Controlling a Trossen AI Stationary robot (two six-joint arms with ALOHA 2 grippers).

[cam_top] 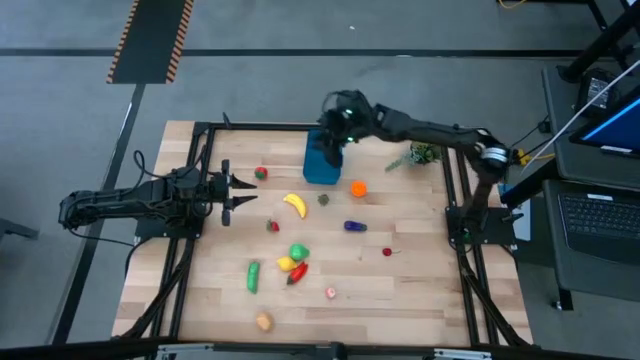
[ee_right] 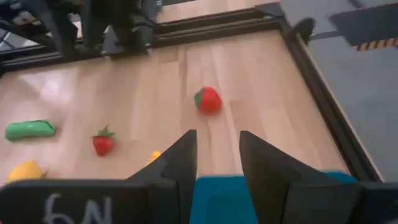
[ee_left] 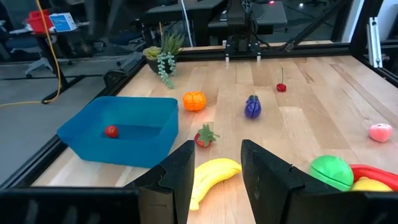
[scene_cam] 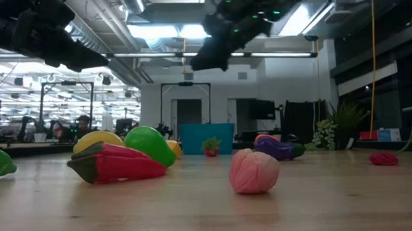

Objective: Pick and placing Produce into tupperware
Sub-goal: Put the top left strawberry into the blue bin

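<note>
The teal-blue tupperware [cam_top: 320, 166] stands near the table's far edge, and one small red toy [ee_left: 111, 131] lies inside it. My right gripper [cam_top: 333, 140] hovers open above the tub's far end [ee_right: 217, 199], holding nothing. My left gripper [cam_top: 245, 195] is open and level over the table's left side, pointing right toward the yellow banana [ee_left: 214, 174]. The other produce lies loose on the wood: an orange [cam_top: 358, 187], a purple eggplant [cam_top: 354, 226], a green cucumber [cam_top: 253, 276], a strawberry [cam_top: 273, 226] and a red-and-green fruit [ee_right: 208, 99].
A leafy plant sprig [cam_top: 420, 155] lies to the right of the tub. A cluster of green, yellow and red toys [cam_top: 295, 262] sits mid-table, with a pink piece [cam_top: 330, 293] and another toy [cam_top: 264, 321] near the front edge. Black frame rails [cam_top: 460, 200] border the table.
</note>
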